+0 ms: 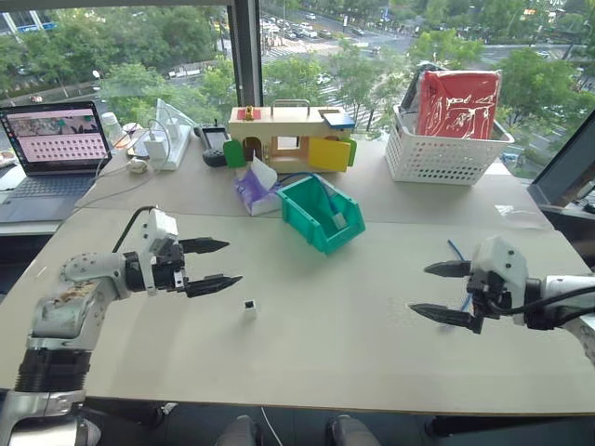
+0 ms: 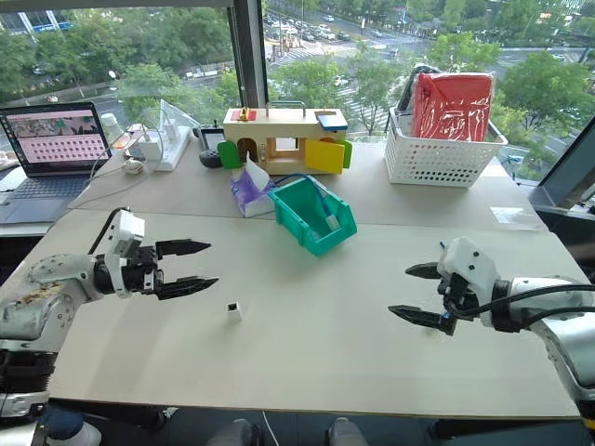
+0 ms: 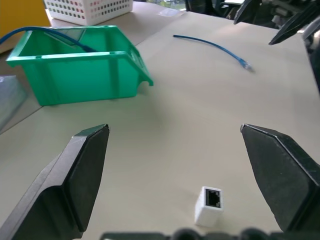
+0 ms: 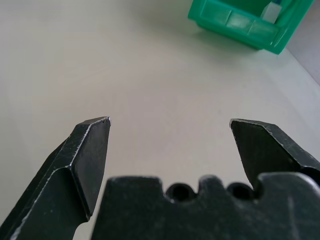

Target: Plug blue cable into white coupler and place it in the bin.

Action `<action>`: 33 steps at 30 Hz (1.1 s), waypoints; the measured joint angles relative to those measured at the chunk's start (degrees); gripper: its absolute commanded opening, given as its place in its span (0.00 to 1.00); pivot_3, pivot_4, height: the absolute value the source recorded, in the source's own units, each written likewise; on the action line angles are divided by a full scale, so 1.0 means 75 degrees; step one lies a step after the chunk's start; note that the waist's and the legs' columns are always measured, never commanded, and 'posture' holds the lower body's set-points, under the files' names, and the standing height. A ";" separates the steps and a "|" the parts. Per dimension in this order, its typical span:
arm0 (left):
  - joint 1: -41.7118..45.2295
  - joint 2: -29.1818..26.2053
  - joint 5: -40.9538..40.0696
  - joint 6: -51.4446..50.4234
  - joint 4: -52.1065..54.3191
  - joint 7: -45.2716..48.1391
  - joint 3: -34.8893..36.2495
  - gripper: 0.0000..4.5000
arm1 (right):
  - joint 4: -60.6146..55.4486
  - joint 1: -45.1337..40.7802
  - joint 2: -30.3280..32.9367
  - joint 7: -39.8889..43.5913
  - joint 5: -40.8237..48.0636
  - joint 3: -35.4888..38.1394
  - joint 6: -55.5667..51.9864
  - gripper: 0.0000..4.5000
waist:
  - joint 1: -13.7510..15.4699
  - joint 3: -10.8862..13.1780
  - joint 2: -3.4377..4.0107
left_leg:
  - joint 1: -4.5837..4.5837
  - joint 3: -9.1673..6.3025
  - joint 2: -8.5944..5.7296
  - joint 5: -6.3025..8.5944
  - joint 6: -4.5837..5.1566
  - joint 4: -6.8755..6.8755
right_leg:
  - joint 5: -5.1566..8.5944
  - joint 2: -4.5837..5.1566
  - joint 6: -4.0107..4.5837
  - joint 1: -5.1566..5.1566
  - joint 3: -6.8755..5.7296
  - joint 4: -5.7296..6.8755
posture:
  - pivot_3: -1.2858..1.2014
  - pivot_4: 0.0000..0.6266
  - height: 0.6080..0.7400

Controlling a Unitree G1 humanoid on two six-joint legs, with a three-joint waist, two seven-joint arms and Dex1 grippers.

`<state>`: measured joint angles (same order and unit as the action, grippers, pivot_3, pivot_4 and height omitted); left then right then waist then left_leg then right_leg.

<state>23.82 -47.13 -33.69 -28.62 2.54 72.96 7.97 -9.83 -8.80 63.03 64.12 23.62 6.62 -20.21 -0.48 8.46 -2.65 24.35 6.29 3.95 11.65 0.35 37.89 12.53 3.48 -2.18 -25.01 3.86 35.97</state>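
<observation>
Head stereo pair looks down across table [image 1: 307, 344]; both wrist cameras sit low, close to it, sharing the green bin [image 3: 75, 70] from opposite sides.

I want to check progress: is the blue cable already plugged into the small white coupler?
No, the blue cable lies loose on the table, well apart from the white coupler, whose socket is empty.
</observation>
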 measured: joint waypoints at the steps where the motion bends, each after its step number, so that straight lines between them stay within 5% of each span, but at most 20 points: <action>1: 0.0128 -0.0068 -0.0144 -0.0170 0.0160 0.0047 0.0017 1.00 | 0.0460 -0.0134 0.0083 0.0266 -0.0265 -0.0213 0.0380 0.99 | -0.0001 0.0000 0.0000 | -0.0002 0.0001 0.0000 0.0000 0.0000 0.0000 | 0.0010 0.0000 -0.0016 0.0001 0.0000 0.0000 | 0.52 0.24 0.96; 6: 0.0517 -0.0012 -0.1176 -0.1104 0.0815 -0.0169 0.0213 1.00 | 0.2519 -0.0878 0.0088 0.1382 -0.1325 -0.1118 0.1911 0.99 | -0.0038 0.0003 0.0004 | -0.0004 0.0000 0.0000 0.0000 0.0000 0.0000 | 0.0016 -0.0003 -0.0029 -0.0001 0.0001 0.0011 | 0.52 0.24 0.96; 16: 0.0563 0.0023 -0.1368 -0.1335 0.1247 -0.0574 0.0252 1.00 | 0.5332 -0.2500 -0.0639 0.2069 -0.2570 -0.2019 0.3665 0.99 | -0.0118 0.0005 0.0007 | -0.0016 0.0000 -0.0002 -0.0004 -0.0004 0.0002 | 0.0002 -0.0008 -0.0004 0.0004 0.0005 0.0019 | 0.52 0.24 0.96; 29: 0.0630 0.0069 -0.1046 -0.0888 0.1189 -0.0483 -0.0057 1.00 | 0.6995 -0.3306 -0.1166 0.2410 -0.3121 -0.2294 0.4456 0.01 | -0.0089 0.0006 0.0002 | -0.0085 -0.0001 -0.0002 -0.0004 -0.0005 0.0007 | -0.0004 -0.0004 0.0010 0.0088 0.0005 0.0011 | 0.52 0.24 0.96; 33: 0.0875 0.0193 -0.0690 -0.0644 0.1062 -0.0484 -0.0391 1.00 | 0.6049 -0.3341 -0.1733 0.2269 -0.2966 -0.2252 0.4053 0.00 | -0.0151 0.0007 0.0005 | -0.0087 -0.0003 0.0000 -0.0004 -0.0005 0.0007 | -0.0005 -0.0009 0.0010 0.0084 0.0005 0.0021 | 0.52 0.24 0.96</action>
<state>30.38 -45.69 -38.87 -33.45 10.50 69.33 5.04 35.54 -33.86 50.03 81.14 1.38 -10.28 10.19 -1.62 8.51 -2.61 23.70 6.27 3.95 11.62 0.31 37.94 12.49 3.41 -2.10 -24.38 3.90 36.12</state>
